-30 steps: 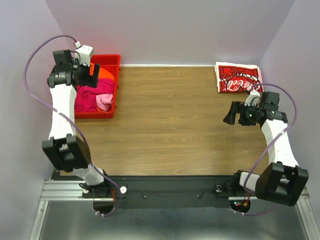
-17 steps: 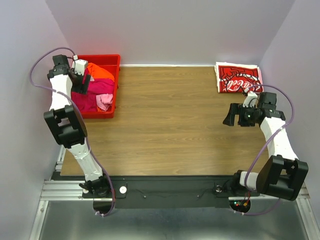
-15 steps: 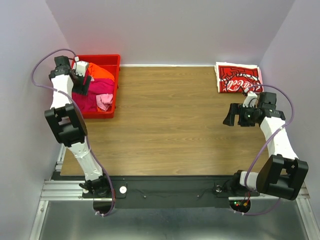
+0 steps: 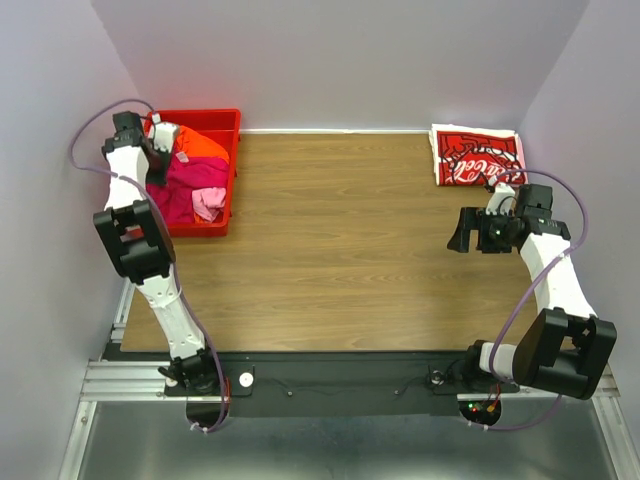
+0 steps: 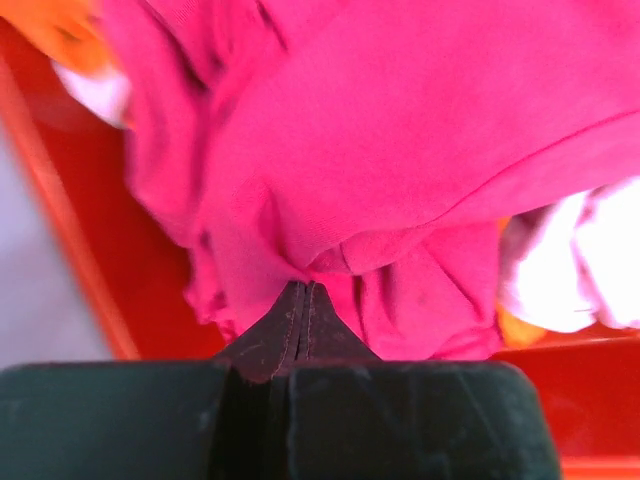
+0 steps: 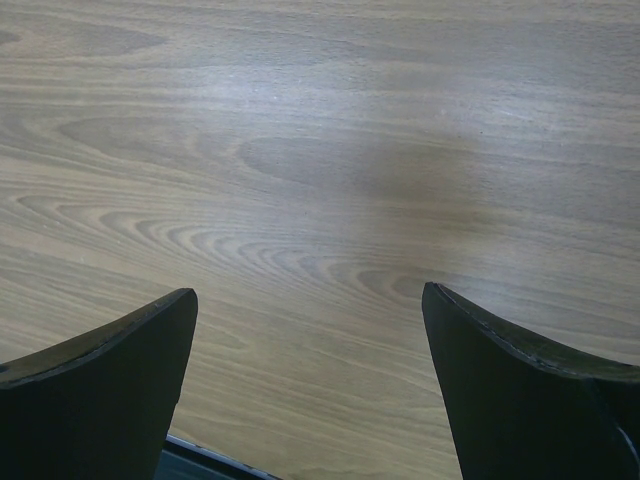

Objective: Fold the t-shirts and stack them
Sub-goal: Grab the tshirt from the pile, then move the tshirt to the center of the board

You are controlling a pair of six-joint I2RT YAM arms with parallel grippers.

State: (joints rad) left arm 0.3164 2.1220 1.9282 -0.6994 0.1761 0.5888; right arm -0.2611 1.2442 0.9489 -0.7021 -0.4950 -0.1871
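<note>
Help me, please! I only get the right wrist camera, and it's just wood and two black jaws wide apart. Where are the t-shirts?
Observer: One red-and-white Coca-Cola shirt lies folded at the far right corner of the table.
Operator: Only one?
Observer: No. A magenta shirt, an orange shirt and a light pink shirt are heaped in a red bin at the far left corner.
Operator: Is the other arm doing anything?
Observer: The left jaws are shut on a fold of the magenta shirt, inside the bin.
</note>
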